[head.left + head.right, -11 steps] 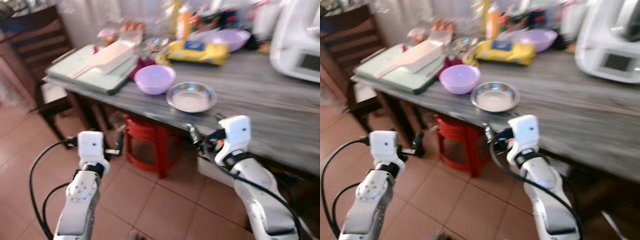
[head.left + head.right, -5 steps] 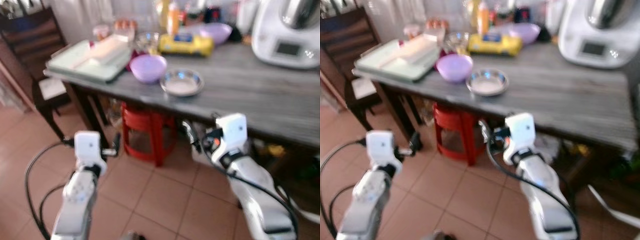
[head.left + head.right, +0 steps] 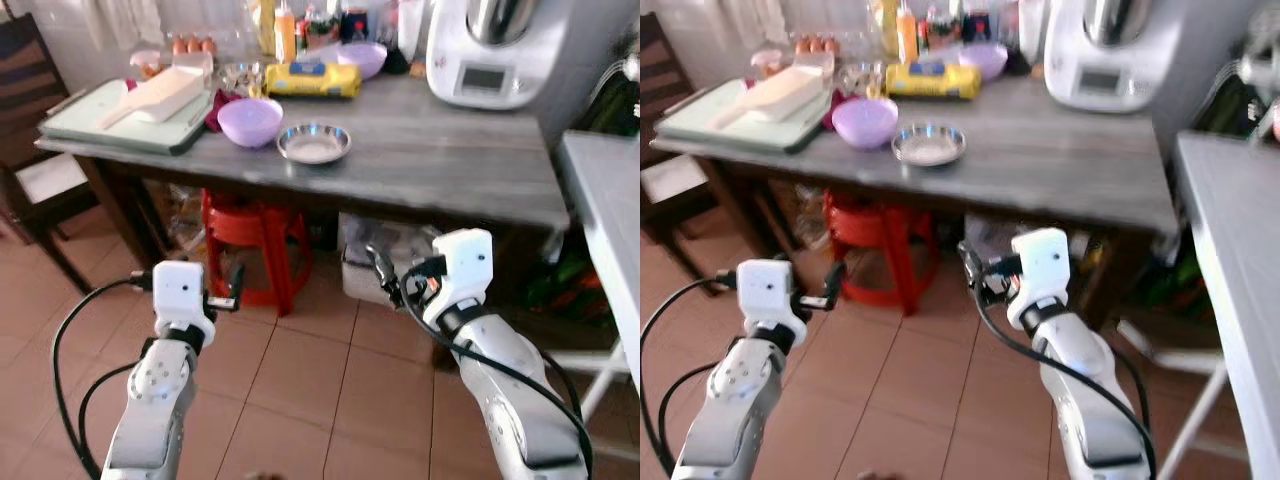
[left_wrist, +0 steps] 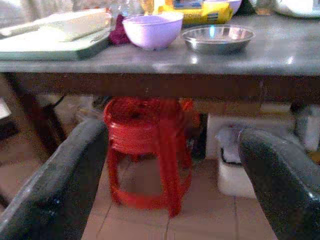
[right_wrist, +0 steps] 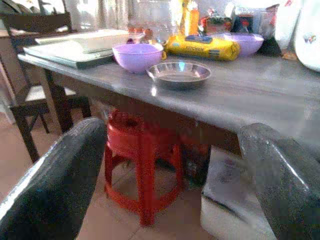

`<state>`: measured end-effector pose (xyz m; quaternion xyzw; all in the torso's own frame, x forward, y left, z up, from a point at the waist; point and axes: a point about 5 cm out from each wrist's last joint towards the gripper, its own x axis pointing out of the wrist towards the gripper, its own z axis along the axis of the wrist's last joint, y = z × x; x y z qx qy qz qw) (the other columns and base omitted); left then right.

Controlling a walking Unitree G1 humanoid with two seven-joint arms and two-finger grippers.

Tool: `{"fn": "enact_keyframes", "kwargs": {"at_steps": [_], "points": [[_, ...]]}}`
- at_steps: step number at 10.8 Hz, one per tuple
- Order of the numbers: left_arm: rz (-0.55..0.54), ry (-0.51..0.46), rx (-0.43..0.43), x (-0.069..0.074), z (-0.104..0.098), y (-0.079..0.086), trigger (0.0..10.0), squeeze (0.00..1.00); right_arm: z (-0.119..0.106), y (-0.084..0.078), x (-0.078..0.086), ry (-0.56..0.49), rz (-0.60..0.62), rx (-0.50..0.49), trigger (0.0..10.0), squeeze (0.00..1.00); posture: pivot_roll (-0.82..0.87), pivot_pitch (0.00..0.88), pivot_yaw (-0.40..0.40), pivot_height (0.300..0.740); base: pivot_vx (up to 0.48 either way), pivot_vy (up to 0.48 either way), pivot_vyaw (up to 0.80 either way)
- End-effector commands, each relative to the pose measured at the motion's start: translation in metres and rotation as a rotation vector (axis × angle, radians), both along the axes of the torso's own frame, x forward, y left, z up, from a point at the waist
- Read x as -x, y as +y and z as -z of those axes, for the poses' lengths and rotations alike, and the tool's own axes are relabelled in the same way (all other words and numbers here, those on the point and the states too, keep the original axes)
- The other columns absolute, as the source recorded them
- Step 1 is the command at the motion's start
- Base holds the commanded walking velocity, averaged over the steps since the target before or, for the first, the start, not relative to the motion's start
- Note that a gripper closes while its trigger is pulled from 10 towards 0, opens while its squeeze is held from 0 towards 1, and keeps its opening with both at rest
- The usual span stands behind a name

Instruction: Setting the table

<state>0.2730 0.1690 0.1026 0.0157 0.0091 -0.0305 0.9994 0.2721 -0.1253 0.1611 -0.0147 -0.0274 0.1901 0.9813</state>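
Observation:
A steel dish (image 3: 314, 143) and a purple bowl (image 3: 250, 121) sit near the front edge of the grey table (image 3: 450, 165). Behind them lie a yellow packet (image 3: 298, 80) and a second purple bowl (image 3: 362, 58). A pale green tray (image 3: 95, 122) carrying a white scoop-shaped dish (image 3: 155, 92) rests on the table's left end. My left gripper (image 3: 235, 285) and right gripper (image 3: 381, 273) hover just above table height, short of the table. Both are open with nothing between the fingers (image 4: 55, 190), as the wrist views show, the right gripper (image 5: 170, 150) facing the steel dish (image 5: 178, 73).
A red plastic stool (image 3: 245, 235) stands under the table, with a white box (image 3: 375, 265) beside it. A dark wooden chair (image 3: 30, 150) is at the left. A white kitchen appliance (image 3: 490, 50) occupies the table's right end. A white tabletop (image 3: 605, 220) juts in at the right.
The whole view has pulled back from the table, so it now looks farther and smaller, and the white tabletop at the right has come into sight. Both grippers stay open and just above table height.

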Motion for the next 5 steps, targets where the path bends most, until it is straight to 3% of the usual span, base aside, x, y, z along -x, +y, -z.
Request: {"fn": "enact_keyframes", "kwargs": {"at_steps": [1, 5], "points": [[0.018, -0.016, -0.010, -0.0006, -0.0018, -0.0028, 10.0, 0.00, -0.0023, -0.0005, -0.0003, -0.009, -0.004, -0.002, 10.0, 0.00, -0.03, 0.073, 0.048, 0.740, 0.000, 0.000, 0.00], [0.019, -0.026, -0.021, 0.0004, -0.0008, -0.0040, 10.0, 0.00, -0.0005, -0.0067, 0.0010, -0.024, 0.043, 0.015, 10.0, 0.00, -0.03, 0.066, 0.043, 0.740, 0.000, 0.000, 0.00]]}}
